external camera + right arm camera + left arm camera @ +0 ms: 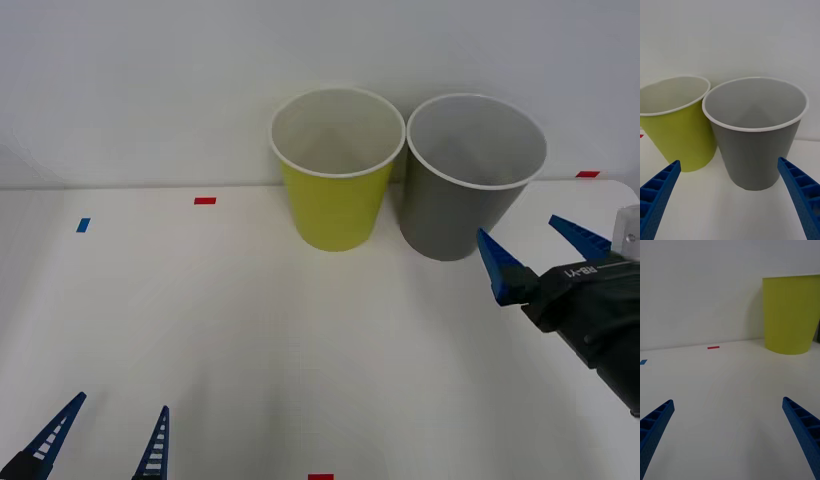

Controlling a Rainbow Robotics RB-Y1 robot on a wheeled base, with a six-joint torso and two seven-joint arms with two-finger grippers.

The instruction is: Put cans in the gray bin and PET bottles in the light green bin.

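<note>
Yellow-green plastic forms the light green bin [335, 195], a tall tapered cup standing upright with its long axis vertical, wide mouth up, white rim, and pale inside. Just beside it, on the robot's right, stands the gray bin [465, 185], equally upright and of the same tapered shape, white-rimmed and pale within; the right wrist view shows the two rims close together, whether touching cannot be told. Both bins sit at the far side of the white table [260, 330], against a plain white wall [150, 80].

The right gripper [538, 248] hangs near the gray bin on its near right side, its blue ribbed fingers spread wide and holding nothing; from its wrist camera the gray bin [754, 138] lies between the fingertips and the light green bin [675, 131] beside it. The left gripper [112, 425] sits low at the table's near left edge, fingers likewise parted and empty.

Small tape marks dot the table: red tape [205, 200] and blue tape [83, 225] at the far left.
</note>
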